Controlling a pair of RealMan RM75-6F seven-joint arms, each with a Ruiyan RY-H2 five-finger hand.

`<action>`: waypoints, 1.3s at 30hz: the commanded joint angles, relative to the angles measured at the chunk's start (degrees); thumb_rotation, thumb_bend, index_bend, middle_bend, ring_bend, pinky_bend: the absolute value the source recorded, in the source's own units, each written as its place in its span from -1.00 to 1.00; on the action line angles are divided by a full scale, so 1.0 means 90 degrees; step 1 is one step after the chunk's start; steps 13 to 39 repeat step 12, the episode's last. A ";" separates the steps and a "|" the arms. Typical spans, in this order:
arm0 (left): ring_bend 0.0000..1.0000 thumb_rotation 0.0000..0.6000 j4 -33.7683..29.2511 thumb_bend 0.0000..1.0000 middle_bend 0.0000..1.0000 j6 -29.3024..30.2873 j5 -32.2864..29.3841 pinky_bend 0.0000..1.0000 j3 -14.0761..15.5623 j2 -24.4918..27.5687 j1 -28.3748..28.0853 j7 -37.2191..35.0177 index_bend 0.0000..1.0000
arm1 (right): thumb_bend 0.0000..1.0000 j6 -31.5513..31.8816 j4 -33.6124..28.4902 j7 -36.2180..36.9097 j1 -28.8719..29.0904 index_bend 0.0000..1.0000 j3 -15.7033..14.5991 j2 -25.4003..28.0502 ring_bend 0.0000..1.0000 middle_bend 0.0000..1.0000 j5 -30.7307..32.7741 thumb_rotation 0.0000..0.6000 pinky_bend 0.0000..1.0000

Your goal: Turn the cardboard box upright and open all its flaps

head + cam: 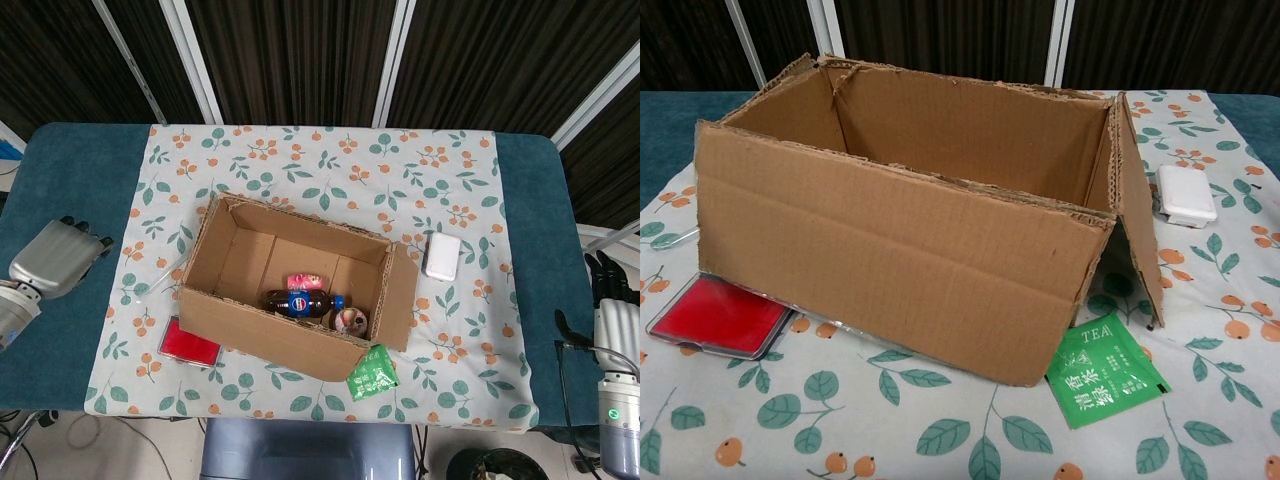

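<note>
The cardboard box [290, 300] [900, 240] stands upright in the middle of the floral cloth with its top open. Its right flap [400, 300] [1137, 200] hangs down outside the right wall. The left flap no longer stands above the rim. Inside lie a dark bottle [298, 301], a pink packet [303, 281] and a small round item [350, 320]. My left hand [55, 258] hovers over the teal table edge, well left of the box, holding nothing. Beyond the table's right edge, my right hand [612, 312] is empty with fingers straight. Neither hand shows in the chest view.
A red flat case [190, 342] [715, 315] lies against the box's front left corner. A green tea packet [373, 372] [1105, 372] lies at its front right corner. A white small box [442, 256] [1185, 193] sits to the right of the flap.
</note>
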 commanded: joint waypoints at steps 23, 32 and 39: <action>-1.00 1.00 0.1276 -0.57 -1.00 0.4431 0.1071 -1.00 0.0130 -0.2720 0.2909 -0.0722 -1.00 | -0.37 0.0526 0.0399 -0.0566 -0.0049 -0.95 -0.0254 -0.0129 -1.00 -1.00 -0.0977 1.00 -0.55; -1.00 1.00 0.1276 -0.57 -1.00 0.4431 0.1071 -1.00 0.0130 -0.2720 0.2909 -0.0722 -1.00 | -0.37 0.0526 0.0399 -0.0566 -0.0049 -0.95 -0.0254 -0.0129 -1.00 -1.00 -0.0977 1.00 -0.55; -1.00 1.00 0.1276 -0.57 -1.00 0.4431 0.1071 -1.00 0.0130 -0.2720 0.2909 -0.0722 -1.00 | -0.37 0.0526 0.0399 -0.0566 -0.0049 -0.95 -0.0254 -0.0129 -1.00 -1.00 -0.0977 1.00 -0.55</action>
